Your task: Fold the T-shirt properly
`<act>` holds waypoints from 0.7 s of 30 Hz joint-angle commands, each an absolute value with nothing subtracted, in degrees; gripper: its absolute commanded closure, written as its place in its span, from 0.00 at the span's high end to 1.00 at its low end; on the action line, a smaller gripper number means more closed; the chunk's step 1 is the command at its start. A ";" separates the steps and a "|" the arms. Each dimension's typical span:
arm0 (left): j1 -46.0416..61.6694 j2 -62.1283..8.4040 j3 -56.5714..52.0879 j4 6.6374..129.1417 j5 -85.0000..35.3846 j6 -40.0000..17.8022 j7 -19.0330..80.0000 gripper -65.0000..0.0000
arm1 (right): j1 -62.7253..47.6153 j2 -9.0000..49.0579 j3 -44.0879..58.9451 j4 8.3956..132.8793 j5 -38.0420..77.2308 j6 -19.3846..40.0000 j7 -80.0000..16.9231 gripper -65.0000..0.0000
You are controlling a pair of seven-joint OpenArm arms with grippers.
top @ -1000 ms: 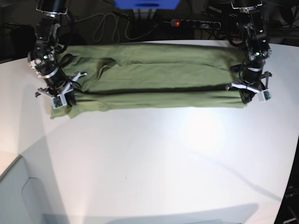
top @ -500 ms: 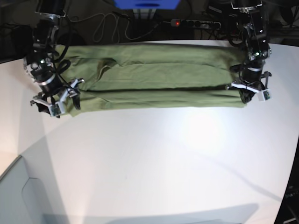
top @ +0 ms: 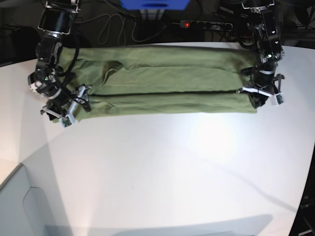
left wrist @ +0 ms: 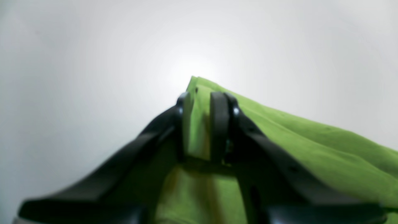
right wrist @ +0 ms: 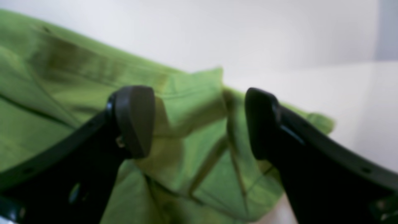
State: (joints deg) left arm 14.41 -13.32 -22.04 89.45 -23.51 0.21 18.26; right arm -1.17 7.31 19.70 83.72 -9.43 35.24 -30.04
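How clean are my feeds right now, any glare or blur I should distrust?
Base view: sharp, with a bright glare patch on the table below the T-shirt. Left wrist view: soft focus, glare on the table behind the cloth, near arm parts blurred. Right wrist view: blurred throughout, cloth folds smeared, no glare.

T-shirt (top: 167,83): olive-green, folded lengthwise into a long flat band, slightly wrinkled, lying across the white bench's (top: 162,167) far side.
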 commanded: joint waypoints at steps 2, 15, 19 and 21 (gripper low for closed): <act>14.11 -14.02 -22.29 90.24 -23.69 0.40 17.01 0.17 | -0.57 7.78 20.09 84.44 -9.01 36.53 -28.44 0.63; 14.02 -14.02 -22.73 90.77 -23.69 0.40 17.45 0.18 | -2.95 7.69 20.26 92.44 -9.01 36.53 -28.53 0.00; 13.58 -14.02 -22.73 90.77 -23.69 0.40 20.53 0.18 | -5.41 7.69 20.09 97.80 -9.01 36.53 -28.53 0.00; 13.58 -14.02 -22.73 90.86 -23.69 0.22 20.35 0.18 | -6.55 7.69 20.09 100.44 -9.01 36.53 -28.44 0.00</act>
State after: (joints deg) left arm 14.06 -13.32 -22.31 89.67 -23.53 0.19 21.69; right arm -7.07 7.25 19.92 99.26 -9.50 35.75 -29.54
